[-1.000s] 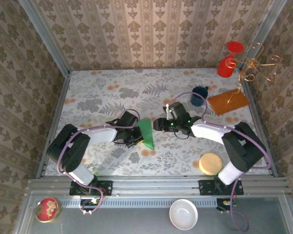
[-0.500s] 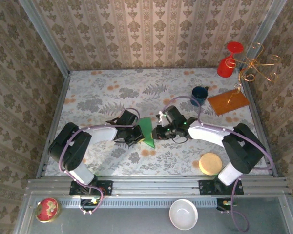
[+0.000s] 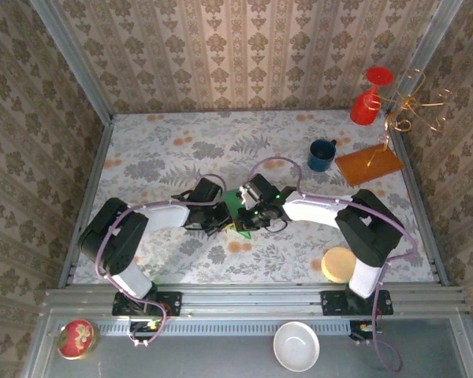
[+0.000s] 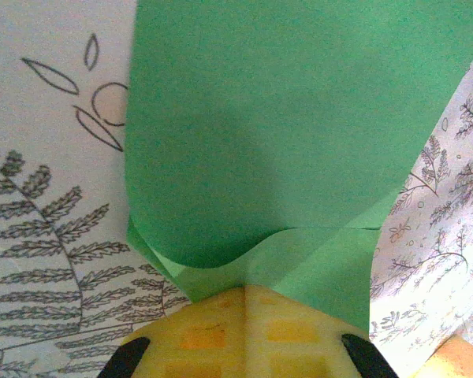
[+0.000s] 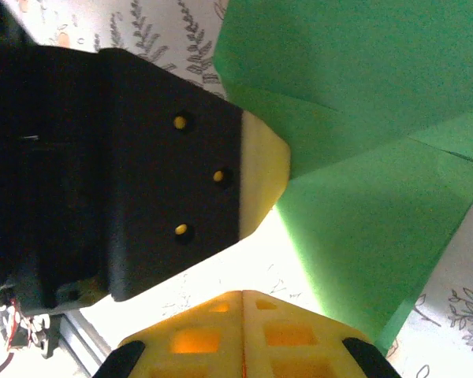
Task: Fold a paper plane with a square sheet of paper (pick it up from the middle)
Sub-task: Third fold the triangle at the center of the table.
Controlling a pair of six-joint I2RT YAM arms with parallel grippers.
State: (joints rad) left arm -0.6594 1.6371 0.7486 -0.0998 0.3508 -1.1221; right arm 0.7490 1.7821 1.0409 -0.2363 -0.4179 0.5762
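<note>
On floral-patterned table [image 3: 165, 150], between wallpapered walls [image 3: 244, 55]: near the centre, folded green paper [image 4: 284, 118] pinched in left gripper [image 4: 244, 311]; right gripper [image 5: 243, 311] closed beside.

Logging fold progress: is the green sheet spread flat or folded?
Folded: the green sheet shows overlapping layers and creased edges in both wrist views.

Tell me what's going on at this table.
A green paper sheet, already partly folded with creases showing, is being worked by both hands in the middle of the floral table. The left hand is shut on one edge of the sheet. The right hand is shut too, close beside the left one at the paper. Whether it actually pinches the paper is not clear. The folding is not finished.
</note>
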